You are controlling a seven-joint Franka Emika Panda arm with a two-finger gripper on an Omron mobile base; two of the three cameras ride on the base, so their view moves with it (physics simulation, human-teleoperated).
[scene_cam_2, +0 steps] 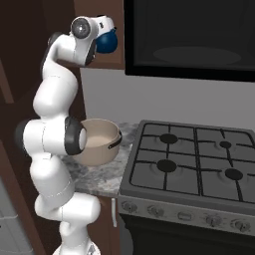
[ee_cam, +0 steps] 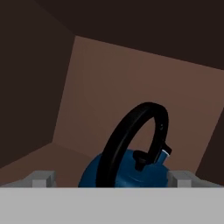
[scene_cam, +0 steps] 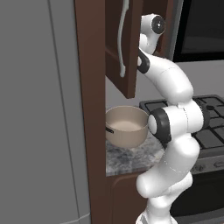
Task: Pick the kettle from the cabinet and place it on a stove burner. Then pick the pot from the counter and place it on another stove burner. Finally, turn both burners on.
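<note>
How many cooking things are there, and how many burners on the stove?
Kettle: 1
Pot: 1
Burners: 4
Total: 6

Glossy dark-blue round kettle (ee_cam: 131, 173) with smooth black handle; matt reddish-brown wooden cabinet (ee_cam: 131, 92); satin beige-tan pot (scene_cam_2: 102, 144); mottled grey stone-look counter (scene_cam: 127, 158); brushed grey steel stove top (scene_cam_2: 149, 184).

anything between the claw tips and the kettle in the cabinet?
Nothing. In the hand view the open claw straddles the small glossy dark-blue kettle, its black arched handle rising between the tips; bare brown cabinet wall behind.
</note>
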